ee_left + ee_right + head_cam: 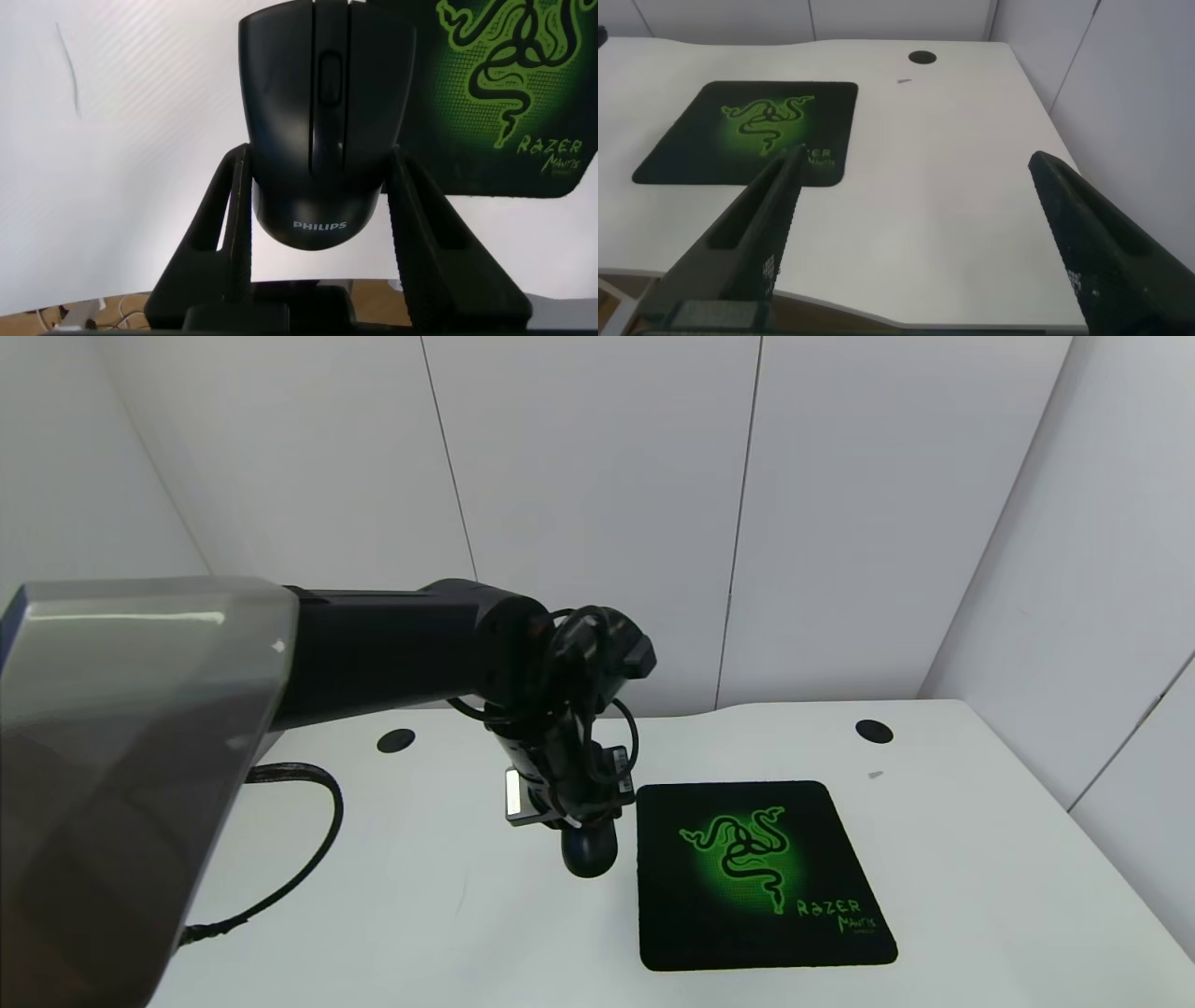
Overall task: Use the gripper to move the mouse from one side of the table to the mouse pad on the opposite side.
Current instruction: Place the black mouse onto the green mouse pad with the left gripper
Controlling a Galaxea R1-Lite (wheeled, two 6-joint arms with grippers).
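My left gripper [581, 823] is shut on the black mouse [589, 851] and holds it low over the white table [420, 915], just left of the mouse pad [761, 873]. In the left wrist view the fingers [229, 219] press both sides of the mouse [322, 121], which shows a white logo, and the gripper [320, 191] has the pad [505, 84] beside it. My right gripper [917, 161] is open and empty over the table's front right part, with the pad [747, 131] farther off.
Two round black holes [395, 740] [873, 731] lie near the table's back edge. A black cable [313, 845] loops over the table's left part. White wall panels close the back and right. A small mark [875, 774] lies near the right hole.
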